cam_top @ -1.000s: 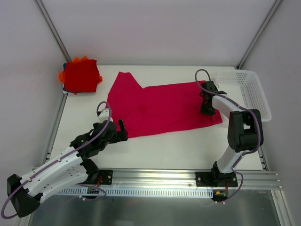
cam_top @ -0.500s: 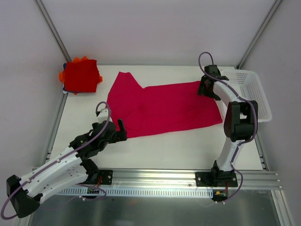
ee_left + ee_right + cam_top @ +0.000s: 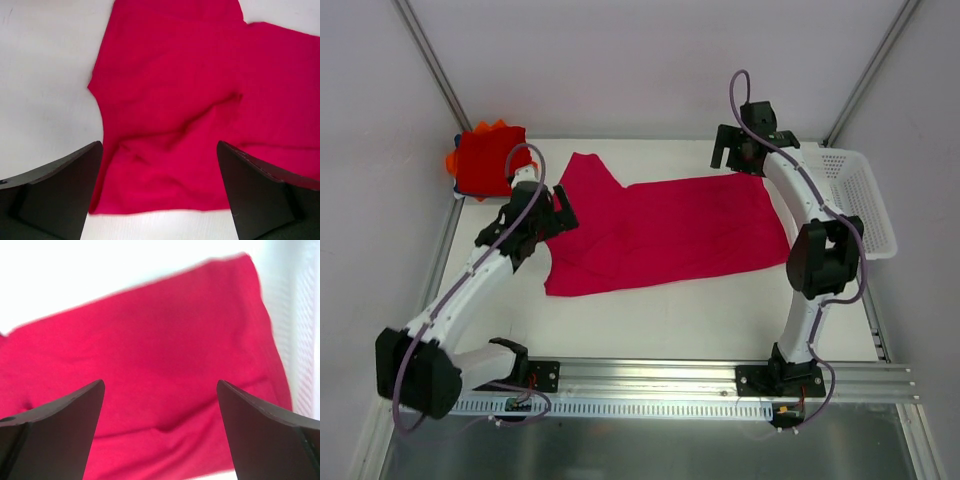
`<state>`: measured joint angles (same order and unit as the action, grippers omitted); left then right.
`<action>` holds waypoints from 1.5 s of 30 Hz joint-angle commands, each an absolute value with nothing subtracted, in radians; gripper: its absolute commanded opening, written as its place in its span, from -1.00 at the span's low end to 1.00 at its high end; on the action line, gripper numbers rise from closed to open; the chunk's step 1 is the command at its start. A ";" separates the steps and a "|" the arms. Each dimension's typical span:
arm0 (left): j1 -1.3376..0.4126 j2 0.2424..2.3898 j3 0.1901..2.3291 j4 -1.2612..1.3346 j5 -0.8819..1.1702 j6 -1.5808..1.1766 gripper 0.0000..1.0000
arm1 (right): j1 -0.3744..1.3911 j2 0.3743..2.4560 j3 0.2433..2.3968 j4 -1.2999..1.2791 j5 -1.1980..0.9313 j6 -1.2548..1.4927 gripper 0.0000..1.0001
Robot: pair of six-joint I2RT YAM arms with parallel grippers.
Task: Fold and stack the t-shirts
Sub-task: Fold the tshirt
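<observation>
The crimson-pink t-shirt lies across the middle of the counter. One sleeve points at the far edge and the straight end lies toward the right edge. A few soft wrinkles run through its left half. Its near side is already folded in. The finished stack of folded t-shirts sits in the far left corner, bright red on top with orange and a blue edge peeping out.

The left hand hovers at the shirt's left side, near the stack. Its fingers are spread wide with nothing between them, as the left wrist view shows. The right hand hangs over the shirt's far right corner, likewise released and empty, just beside the white basket.

The second fold seems to be the step in hand. To do it well, each hand should pinch the cloth at matching points on its own side. Both should lift low and travel together so the crease runs straight. The right hand must also stay clear of the basket's rim.
</observation>
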<state>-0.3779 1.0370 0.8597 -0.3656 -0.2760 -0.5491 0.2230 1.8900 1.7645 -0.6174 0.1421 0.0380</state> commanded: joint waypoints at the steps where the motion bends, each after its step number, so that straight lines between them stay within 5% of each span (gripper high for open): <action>1: -0.293 1.266 0.980 -0.230 -0.141 -0.444 0.98 | 0.219 2.009 1.890 -0.695 0.043 0.015 0.99; 7: -0.200 1.680 1.327 -0.210 -0.092 -0.305 0.98 | 0.218 2.011 1.847 -0.672 -0.070 0.049 0.99; 18: -0.052 2.132 1.843 -0.181 0.035 -0.103 0.98 | 0.294 1.674 1.217 -0.316 -0.215 0.156 0.99; 32: 0.084 2.416 2.140 -0.244 0.414 -0.323 0.98 | 0.428 1.289 0.957 -0.368 -0.120 0.172 0.99; 45: 0.084 2.557 2.200 -0.259 0.655 -0.538 0.98 | 0.428 0.973 0.884 -0.535 -0.006 0.172 0.99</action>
